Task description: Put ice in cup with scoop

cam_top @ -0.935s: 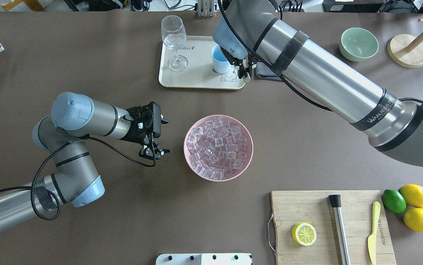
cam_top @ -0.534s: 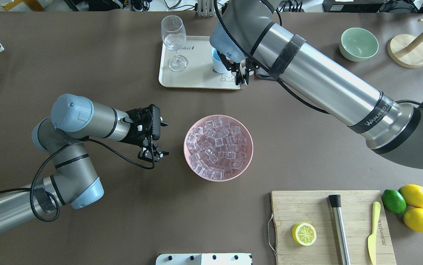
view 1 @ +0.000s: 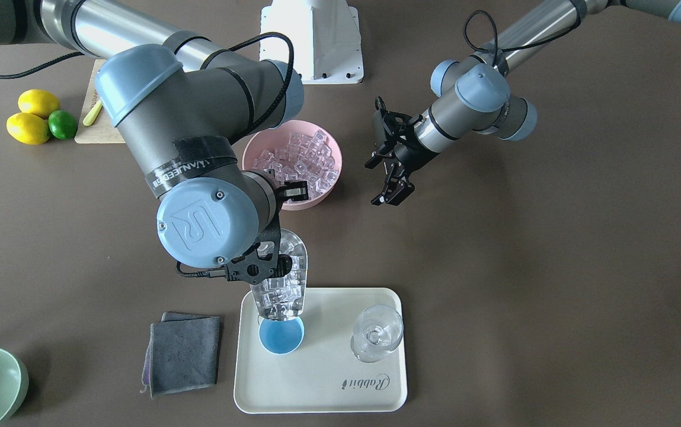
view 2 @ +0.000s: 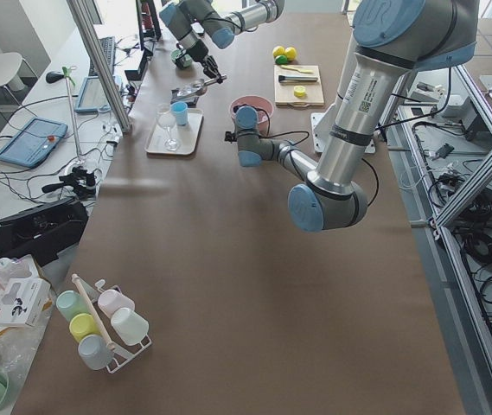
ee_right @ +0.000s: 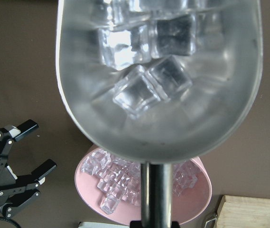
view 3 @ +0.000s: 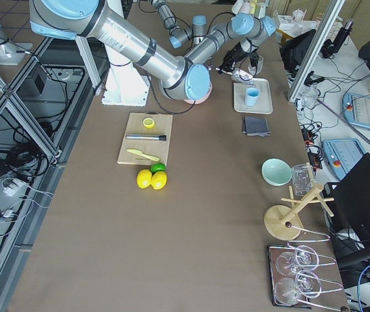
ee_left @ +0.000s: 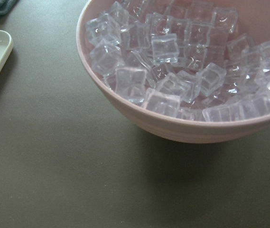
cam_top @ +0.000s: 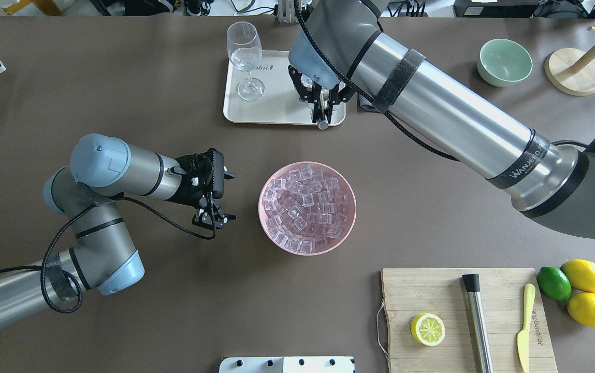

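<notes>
My right gripper (view 1: 269, 267) is shut on the rod handle of the steel scoop (view 1: 280, 279). The scoop is held open side up just above the light-blue cup (view 1: 281, 336) on the cream tray (view 1: 340, 385). Several clear ice cubes (ee_right: 149, 85) lie in the scoop's trough (ee_right: 210, 123). In the overhead view the right wrist hides the cup, and only the handle end (cam_top: 322, 124) sticks out. More ice (cam_top: 306, 207) fills the pink bowl (cam_top: 351, 207) at mid-table. My left gripper (cam_top: 214, 217) is open and empty, left of the bowl and apart from it.
A stemmed glass (cam_top: 245, 57) stands on the tray beside the cup. A grey cloth (view 1: 183, 353) lies next to the tray. A pale green bowl (cam_top: 504, 62), a wooden stand (cam_top: 574, 72), and a cutting board (cam_top: 463, 316) with lemon half, steel cylinder and knife sit on the right.
My right wrist has swung left over the cup and turned, bringing the scoop open side up above it, so the cup is now hidden in the overhead view. My left gripper has barely moved.
</notes>
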`<state>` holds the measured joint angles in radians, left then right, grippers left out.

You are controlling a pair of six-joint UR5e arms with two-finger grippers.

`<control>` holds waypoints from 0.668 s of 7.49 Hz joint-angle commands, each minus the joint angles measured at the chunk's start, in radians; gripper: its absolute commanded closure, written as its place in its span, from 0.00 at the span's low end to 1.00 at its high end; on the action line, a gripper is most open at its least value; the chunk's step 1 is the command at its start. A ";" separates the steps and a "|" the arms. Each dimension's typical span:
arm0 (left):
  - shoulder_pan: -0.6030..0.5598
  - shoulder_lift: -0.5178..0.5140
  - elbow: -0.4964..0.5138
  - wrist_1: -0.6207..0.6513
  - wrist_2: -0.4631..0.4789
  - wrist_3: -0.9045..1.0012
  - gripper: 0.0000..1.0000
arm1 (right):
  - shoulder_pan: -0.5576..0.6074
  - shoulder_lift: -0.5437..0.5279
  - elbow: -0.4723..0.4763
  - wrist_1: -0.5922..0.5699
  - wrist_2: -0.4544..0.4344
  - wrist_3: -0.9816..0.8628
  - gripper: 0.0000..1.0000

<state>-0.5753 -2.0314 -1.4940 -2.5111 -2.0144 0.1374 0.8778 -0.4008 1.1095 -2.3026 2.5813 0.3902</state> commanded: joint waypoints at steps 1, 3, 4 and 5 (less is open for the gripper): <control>0.000 0.000 0.000 0.000 0.000 -0.002 0.01 | 0.000 -0.032 0.033 0.005 0.101 0.001 1.00; 0.000 0.005 0.000 0.000 0.000 -0.004 0.01 | 0.009 -0.055 0.056 0.012 0.140 -0.008 1.00; 0.000 0.005 0.000 0.000 0.003 -0.006 0.01 | 0.009 -0.062 0.058 0.012 0.138 -0.007 1.00; 0.000 0.007 0.000 0.000 0.003 -0.004 0.01 | 0.009 -0.065 0.058 0.011 0.122 -0.004 1.00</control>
<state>-0.5753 -2.0267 -1.4941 -2.5112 -2.0126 0.1332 0.8852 -0.4553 1.1633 -2.2914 2.7132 0.3839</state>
